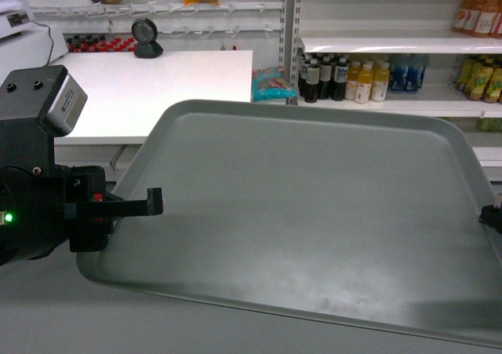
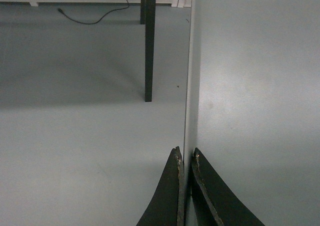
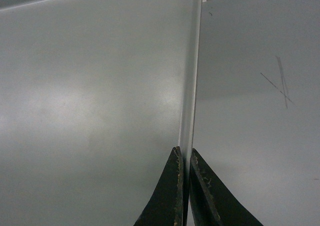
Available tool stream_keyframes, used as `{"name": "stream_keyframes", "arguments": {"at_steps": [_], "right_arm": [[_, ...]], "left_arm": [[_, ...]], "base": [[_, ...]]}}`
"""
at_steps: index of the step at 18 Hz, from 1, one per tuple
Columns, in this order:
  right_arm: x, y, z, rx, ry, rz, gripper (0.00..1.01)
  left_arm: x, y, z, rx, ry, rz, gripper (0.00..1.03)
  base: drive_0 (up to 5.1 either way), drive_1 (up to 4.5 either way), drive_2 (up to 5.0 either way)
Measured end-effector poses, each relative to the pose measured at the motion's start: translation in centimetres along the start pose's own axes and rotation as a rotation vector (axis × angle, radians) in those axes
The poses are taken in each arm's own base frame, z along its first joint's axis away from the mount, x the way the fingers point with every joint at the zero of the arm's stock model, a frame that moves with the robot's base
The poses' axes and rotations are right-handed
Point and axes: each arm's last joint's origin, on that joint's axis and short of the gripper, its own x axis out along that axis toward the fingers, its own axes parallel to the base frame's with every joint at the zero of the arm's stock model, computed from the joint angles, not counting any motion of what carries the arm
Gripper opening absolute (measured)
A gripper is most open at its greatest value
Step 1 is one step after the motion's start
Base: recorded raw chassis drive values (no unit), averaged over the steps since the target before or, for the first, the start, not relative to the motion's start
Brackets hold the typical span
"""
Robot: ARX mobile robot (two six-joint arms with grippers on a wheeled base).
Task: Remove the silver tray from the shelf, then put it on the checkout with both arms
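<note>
Here the silver tray (image 1: 314,213), nothing in it, is pinched at opposite rims by both arms' fingers (image 2: 176,186).

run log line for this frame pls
phase: carry | silver tray: airborne, off shelf | left gripper: clamps left rim | right gripper: clamps right rim

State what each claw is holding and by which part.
Both hold the tray. The left claw is shut on its left rim, the right claw on its right rim.
</note>
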Motion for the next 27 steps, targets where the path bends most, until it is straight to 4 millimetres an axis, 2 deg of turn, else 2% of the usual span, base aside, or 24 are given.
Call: {"name": "stream_keyframes", "arguments": {"at_steps": [23, 27], "right_arm": [[0.02, 0.14, 0.00, -0.003, -0.001, 0.004, 0.02], [0.01, 0.13, -0.06, -0.002, 0.002, 0.004, 0.02]], "left_arm": [[0.02, 0.11, 0.02, 0.002, 0.000, 0.004, 0.03], [0.01, 0.10, -0.02, 0.003, 0.003, 0.004, 0.03]], "base": [[-5.0, 2.41, 2.4], [-0.1, 4.17, -4.3]]}}
